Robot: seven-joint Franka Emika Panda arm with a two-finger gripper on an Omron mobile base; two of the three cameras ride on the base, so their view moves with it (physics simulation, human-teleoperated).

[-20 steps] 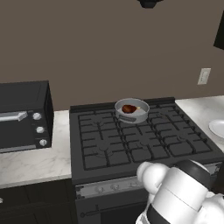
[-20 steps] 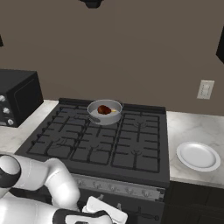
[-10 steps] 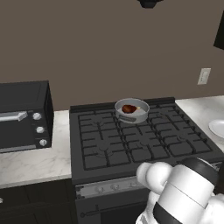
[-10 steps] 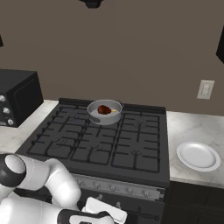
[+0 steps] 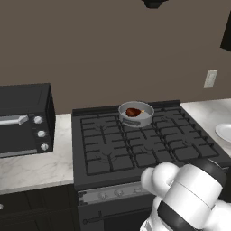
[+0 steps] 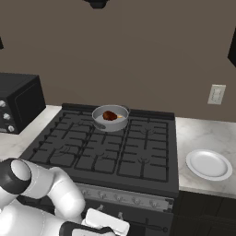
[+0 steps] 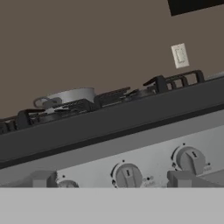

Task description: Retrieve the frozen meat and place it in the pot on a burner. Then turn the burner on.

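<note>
The frozen meat [image 5: 133,112] already lies in the pot [image 5: 136,114], which sits on a back burner [image 6: 110,125], up and beyond the hand, so what remains is likely turning the burner on. The gripper [image 7: 114,179] faces the stove's front panel at knob height: one knob [image 7: 127,176] stands just ahead between the fingertips [image 7: 43,179], another knob [image 7: 190,159] off to one side. The jaws stand well apart, holding and touching nothing.

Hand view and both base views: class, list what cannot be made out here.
- Stove knobs: markings too small in the hand view.
- Pot: contents hidden by its wall in the hand view.
</note>
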